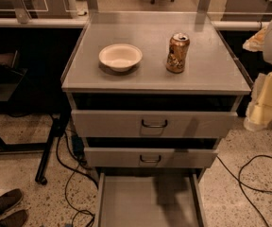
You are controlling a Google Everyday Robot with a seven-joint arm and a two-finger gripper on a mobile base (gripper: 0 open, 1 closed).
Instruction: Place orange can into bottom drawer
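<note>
The orange can (177,53) stands upright on the grey cabinet top (150,77), to the right of centre. The bottom drawer (145,207) is pulled out toward me and shows a bare grey floor with thin side walls. My gripper (258,117) hangs at the right edge of the view, beside the cabinet and above the height of its top. It is well to the right of the can, higher than it, and touches nothing. It holds nothing that I can see.
A shallow cream bowl (120,56) sits left of the can. The two upper drawers (154,123) (150,158) stick out slightly. Black cables (249,183) lie on the floor on both sides. A dark table frame (46,150) and shoes (4,207) are at the left.
</note>
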